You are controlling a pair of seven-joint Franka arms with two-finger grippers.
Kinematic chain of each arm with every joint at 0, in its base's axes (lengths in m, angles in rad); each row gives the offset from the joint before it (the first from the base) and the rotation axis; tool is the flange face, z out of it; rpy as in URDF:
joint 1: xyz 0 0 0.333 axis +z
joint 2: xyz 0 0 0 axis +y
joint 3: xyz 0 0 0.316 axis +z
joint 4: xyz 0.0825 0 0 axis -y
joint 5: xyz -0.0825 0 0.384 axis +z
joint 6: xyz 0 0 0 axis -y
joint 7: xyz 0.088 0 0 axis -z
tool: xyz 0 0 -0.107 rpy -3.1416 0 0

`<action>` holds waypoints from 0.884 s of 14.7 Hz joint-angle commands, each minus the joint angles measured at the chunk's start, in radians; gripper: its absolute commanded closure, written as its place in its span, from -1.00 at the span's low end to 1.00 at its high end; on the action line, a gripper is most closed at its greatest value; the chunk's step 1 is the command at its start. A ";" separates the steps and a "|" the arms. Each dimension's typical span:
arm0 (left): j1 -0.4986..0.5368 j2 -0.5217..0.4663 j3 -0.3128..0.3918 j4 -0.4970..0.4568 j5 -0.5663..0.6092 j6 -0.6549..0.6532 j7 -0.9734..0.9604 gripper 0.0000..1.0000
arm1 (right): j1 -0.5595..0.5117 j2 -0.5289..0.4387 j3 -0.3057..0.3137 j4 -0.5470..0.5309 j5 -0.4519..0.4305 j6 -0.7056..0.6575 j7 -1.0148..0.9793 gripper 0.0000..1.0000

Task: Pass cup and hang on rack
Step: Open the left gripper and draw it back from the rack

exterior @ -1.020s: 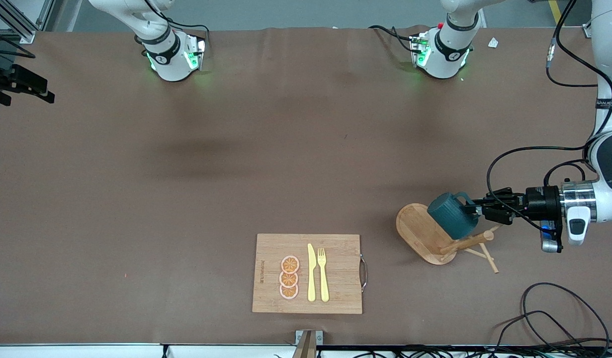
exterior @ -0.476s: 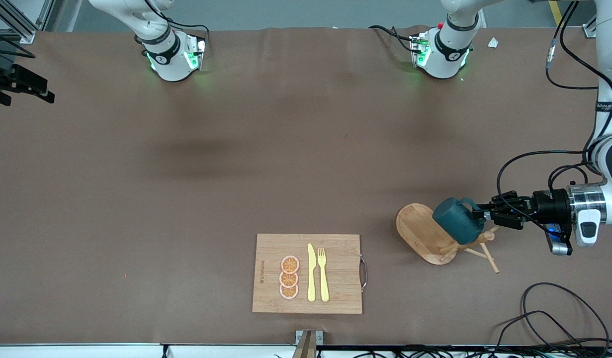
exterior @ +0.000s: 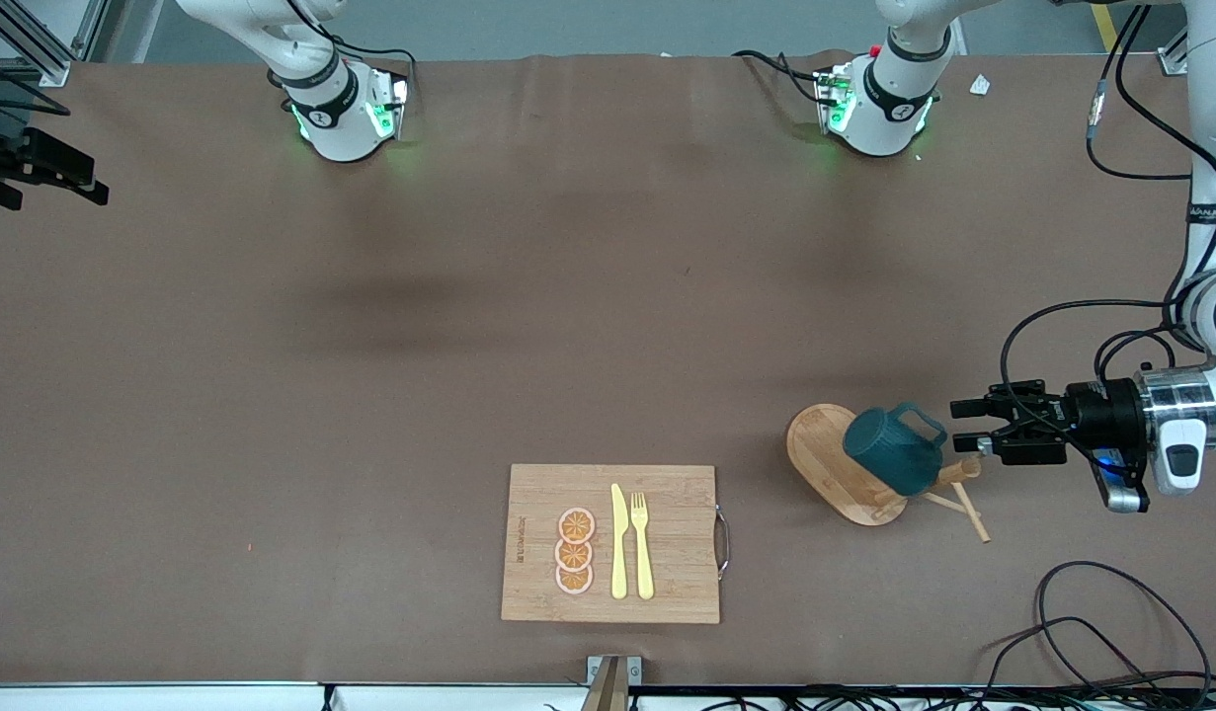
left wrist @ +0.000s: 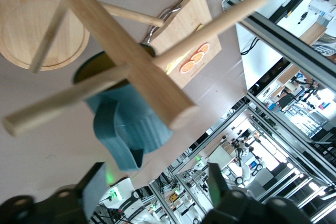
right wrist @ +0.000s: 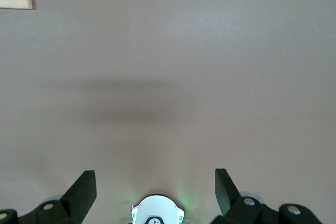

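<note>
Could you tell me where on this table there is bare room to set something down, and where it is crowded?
The widest bare stretch of table runs from the arm bases down to the cutting board, toward the right arm's end. It is crowded around the rack, where the cup hangs beside the left gripper, its fingers open.

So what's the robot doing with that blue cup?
The left gripper has its fingers open beside the cup, with a gap between them. The cup hangs on a peg of the wooden rack, which stands toward the left arm's end of the table. The right gripper is open too, waiting high over bare table.
</note>
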 commanded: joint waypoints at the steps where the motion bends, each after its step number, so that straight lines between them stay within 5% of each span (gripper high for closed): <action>1: -0.005 -0.039 -0.003 0.047 0.045 -0.013 -0.094 -1.00 | 0.000 -0.023 0.002 -0.017 -0.010 -0.004 -0.007 -1.00; 7: -0.005 -0.187 -0.050 0.048 0.290 -0.013 -0.130 -1.00 | 0.000 -0.023 0.000 -0.017 -0.010 -0.004 -0.007 -1.00; 13: 0.000 -0.331 -0.174 0.046 0.677 -0.037 -0.090 -1.00 | 0.000 -0.023 0.002 -0.017 -0.010 -0.004 -0.007 -1.00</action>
